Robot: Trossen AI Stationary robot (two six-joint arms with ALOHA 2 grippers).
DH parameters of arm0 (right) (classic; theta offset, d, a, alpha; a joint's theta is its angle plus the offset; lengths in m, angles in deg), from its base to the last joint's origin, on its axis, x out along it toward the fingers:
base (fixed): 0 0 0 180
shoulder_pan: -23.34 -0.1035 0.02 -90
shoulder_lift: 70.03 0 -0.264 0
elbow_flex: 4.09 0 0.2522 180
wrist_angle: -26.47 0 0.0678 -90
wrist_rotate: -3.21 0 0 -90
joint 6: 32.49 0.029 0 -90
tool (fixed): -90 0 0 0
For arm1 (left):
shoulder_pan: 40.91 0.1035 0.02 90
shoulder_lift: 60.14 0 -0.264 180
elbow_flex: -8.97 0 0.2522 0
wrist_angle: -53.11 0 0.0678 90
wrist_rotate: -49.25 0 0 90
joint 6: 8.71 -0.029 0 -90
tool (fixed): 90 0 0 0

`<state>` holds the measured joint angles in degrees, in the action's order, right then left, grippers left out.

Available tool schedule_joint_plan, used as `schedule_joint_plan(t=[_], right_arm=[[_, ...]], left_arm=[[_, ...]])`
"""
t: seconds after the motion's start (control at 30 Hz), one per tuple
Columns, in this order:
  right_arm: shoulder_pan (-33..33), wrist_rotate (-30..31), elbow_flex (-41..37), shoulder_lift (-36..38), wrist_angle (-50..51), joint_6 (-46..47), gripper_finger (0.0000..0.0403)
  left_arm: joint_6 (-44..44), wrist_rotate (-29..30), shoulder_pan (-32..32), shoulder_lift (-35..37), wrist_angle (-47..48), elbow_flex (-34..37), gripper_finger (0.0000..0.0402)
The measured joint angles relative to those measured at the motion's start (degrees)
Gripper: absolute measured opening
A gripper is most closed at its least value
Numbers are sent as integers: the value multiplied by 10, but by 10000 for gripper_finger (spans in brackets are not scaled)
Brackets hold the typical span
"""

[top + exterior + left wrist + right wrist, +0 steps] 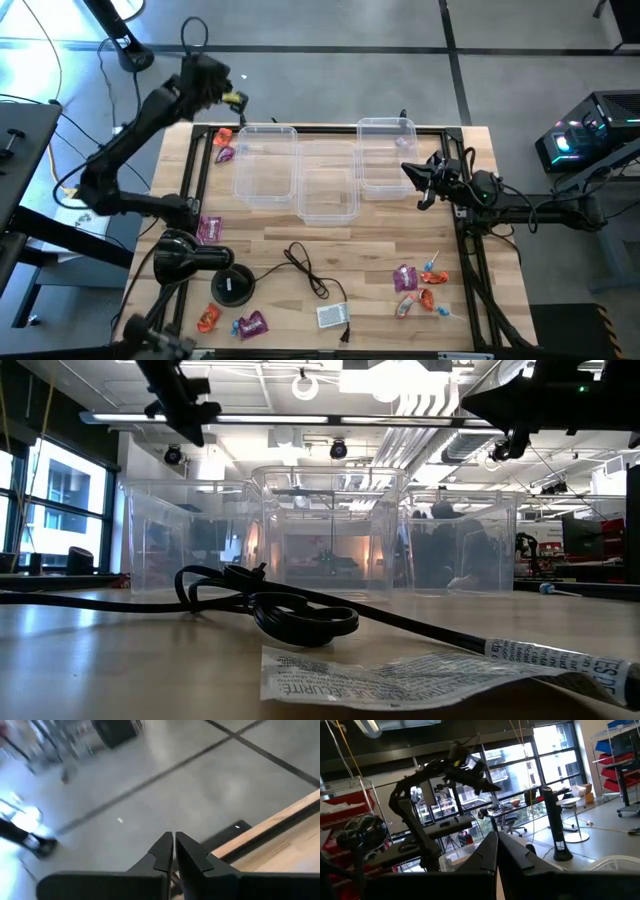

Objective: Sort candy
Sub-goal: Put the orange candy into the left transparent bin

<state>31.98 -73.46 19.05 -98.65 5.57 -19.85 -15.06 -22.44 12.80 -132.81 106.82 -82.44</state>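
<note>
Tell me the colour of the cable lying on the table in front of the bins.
Black. The cable shows best in the high view, looping across the wooden table.

Bare light wooden tabletop (pixel 400 240) mid-right, three clear plastic bins (pixel 327 193) blocking the far side, coiled black cable (pixel 306 266) across centre front

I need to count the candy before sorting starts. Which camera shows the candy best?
The high view: the candy lies in clusters on the wooden table near its right, left and front edges. The low view shows only one piece, at the right, and both wrist views show no candy.
</note>
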Motion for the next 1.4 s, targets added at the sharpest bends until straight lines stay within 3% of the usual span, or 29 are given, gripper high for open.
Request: schedule_joint_plan(t=[0.13,0.3,0.67,0.97,1.13,1.4], right_arm=[[0,0,0,0,16,13,0],[0,0,0,0,41,32,0],[0,0,0,-30,56,40,0],[0,-1,0,-82,56,45,0],[0,-1,0,-105,51,54,0],[0,0,0,-123,36,54,0]], left_arm=[[29,-22,32,-58,87,-62,50],[69,-23,52,-105,187,-73,98],[95,-32,63,-166,213,-44,183],[146,12,68,-159,116,93,196],[184,-44,70,-152,26,146,196],[197,-23,83,-154,-48,205,196]])
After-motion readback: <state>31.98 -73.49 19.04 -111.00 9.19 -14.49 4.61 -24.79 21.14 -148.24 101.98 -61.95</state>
